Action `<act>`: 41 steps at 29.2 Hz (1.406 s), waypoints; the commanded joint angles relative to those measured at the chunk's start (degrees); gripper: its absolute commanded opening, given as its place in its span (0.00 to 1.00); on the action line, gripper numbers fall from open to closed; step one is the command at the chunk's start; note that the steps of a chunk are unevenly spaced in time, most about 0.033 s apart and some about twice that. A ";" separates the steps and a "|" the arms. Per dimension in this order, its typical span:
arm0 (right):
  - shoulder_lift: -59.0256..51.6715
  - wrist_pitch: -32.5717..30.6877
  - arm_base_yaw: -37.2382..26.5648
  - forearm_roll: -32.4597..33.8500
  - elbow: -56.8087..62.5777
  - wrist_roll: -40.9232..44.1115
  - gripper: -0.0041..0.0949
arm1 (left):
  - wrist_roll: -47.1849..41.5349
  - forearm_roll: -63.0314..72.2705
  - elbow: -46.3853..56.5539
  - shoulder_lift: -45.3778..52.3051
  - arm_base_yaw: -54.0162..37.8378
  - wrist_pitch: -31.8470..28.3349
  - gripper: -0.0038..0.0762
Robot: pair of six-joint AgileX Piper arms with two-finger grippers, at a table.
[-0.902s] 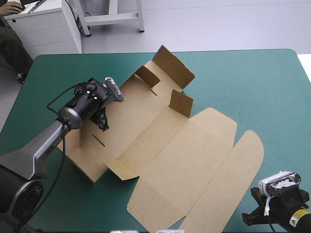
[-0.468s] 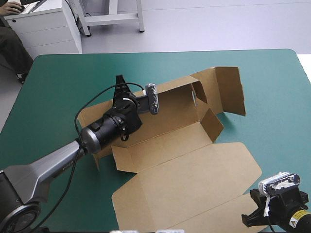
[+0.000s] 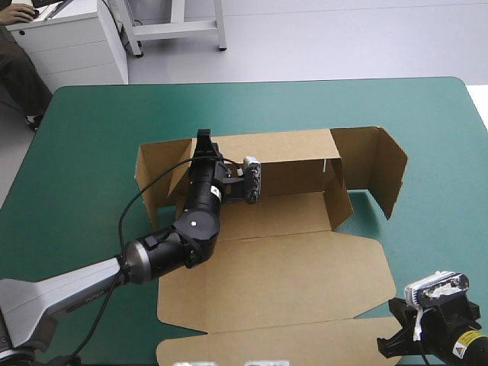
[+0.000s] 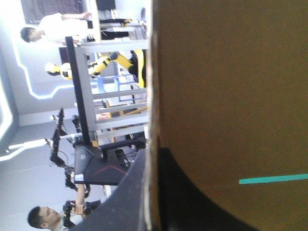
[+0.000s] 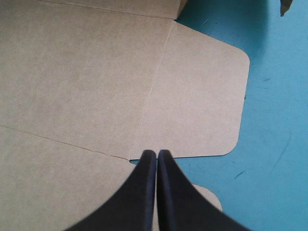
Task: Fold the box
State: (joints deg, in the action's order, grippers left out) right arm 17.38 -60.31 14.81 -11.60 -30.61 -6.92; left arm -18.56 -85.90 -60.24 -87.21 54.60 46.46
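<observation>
box (image 3: 290, 267): we see it mid-table on the teal-green cover (image 3: 91, 122), rear wall upright at 12 o'clock, lid flat toward 6 | left gripper (image 3: 203, 139): clamped on the rear wall's top edge, board between its fingers | right gripper (image 5: 157, 155): fingers pressed together, empty, at the box's 5 o'clock over a rounded flap

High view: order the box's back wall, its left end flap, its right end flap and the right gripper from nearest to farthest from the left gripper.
1. Back wall: the left gripper holds its top edge.
2. Left end flap: beside.
3. Right end flap: upright, opposite end.
4. Right gripper: near right corner of the table.
</observation>
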 commanded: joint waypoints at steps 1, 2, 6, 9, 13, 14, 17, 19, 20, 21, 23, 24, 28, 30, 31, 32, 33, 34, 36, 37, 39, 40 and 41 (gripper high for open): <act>0.54 2.71 -0.22 -0.74 -1.35 -0.38 0.04 | -7.37 -11.56 2.68 4.73 1.56 1.26 0.04; 0.54 2.71 -0.22 -0.74 -1.35 -0.38 0.04 | -8.02 -12.47 3.85 5.33 1.87 1.26 0.04; 0.54 2.71 -0.22 -0.74 -1.35 -0.38 0.04 | -8.00 -12.91 6.33 5.63 1.92 2.17 0.04; 0.54 2.71 -0.22 -0.74 -1.35 -0.38 0.04 | -8.00 -12.43 6.38 5.40 1.92 2.57 0.04; 0.54 2.62 -0.22 -1.36 -1.35 -0.38 0.04 | -8.00 -12.43 6.38 5.28 1.92 1.99 0.04; 0.54 2.62 -0.22 -1.85 -1.35 -0.38 0.04 | -8.00 -12.40 6.38 5.16 1.92 2.00 0.04; 0.54 2.62 -0.22 -3.65 -1.35 -0.38 0.12 | -8.00 -12.40 6.38 5.16 1.92 2.00 0.04; 0.54 2.62 -0.22 -3.87 -1.35 -0.38 0.25 | -8.00 -12.40 6.38 5.16 1.92 2.00 0.04; 0.54 2.62 -0.22 -3.87 -1.35 -0.38 0.32 | -8.00 -12.40 6.38 5.16 1.92 2.00 0.04; 0.54 2.62 -0.22 -3.87 -1.35 -0.38 0.42 | -8.00 -12.40 6.38 5.16 1.92 2.00 0.04; 0.54 2.62 -0.22 -3.87 -1.35 0.42 0.64 | -8.00 -12.40 6.38 5.16 1.92 2.00 0.04; 0.54 2.62 -0.22 -3.72 -1.35 1.19 0.72 | -8.00 -12.40 6.38 5.16 1.92 2.00 0.04; 0.54 3.03 -0.22 -3.32 -1.35 4.66 0.92 | -8.00 -11.13 6.38 5.07 1.92 2.00 0.04; 0.54 3.75 -0.22 -2.92 -1.71 6.92 0.92 | -8.00 -10.99 6.38 5.07 1.92 2.00 0.04; 0.54 4.01 -0.22 -2.52 -2.14 8.66 0.92 | -8.00 -10.99 6.38 5.07 1.92 1.89 0.04; 0.65 4.44 -0.22 -1.71 -2.82 10.92 0.92 | -8.00 -11.09 6.38 5.07 1.92 1.76 0.04; 0.77 4.86 -0.22 -0.50 -3.69 13.46 0.92 | -8.00 -11.10 6.38 5.07 1.92 1.63 0.04; 1.22 4.85 -0.22 1.04 -4.91 15.80 0.92 | -8.00 -11.25 6.38 5.07 1.92 1.49 0.04; 3.00 4.16 -0.22 4.46 -7.71 19.66 0.92 | -8.00 -11.38 6.38 5.04 1.92 1.29 0.04; 4.46 3.49 -0.22 6.08 -9.53 21.19 0.92 | -8.00 -11.48 6.38 5.04 1.92 1.05 0.04; 7.88 1.61 -0.22 8.33 -13.68 21.73 0.92 | -8.00 -11.48 6.38 5.04 1.92 0.96 0.04; 10.13 0.57 -0.22 8.74 -15.93 21.11 0.92 | -8.00 -11.48 6.38 5.04 1.92 0.96 0.04; 14.26 -0.11 -0.22 8.74 -20.08 18.43 0.92 | -8.00 -11.48 6.38 5.04 1.92 0.96 0.04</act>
State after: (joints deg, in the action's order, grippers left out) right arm 25.70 -62.30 14.81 -4.07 -43.85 13.38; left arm -25.97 -94.45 -52.47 -84.13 56.21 45.83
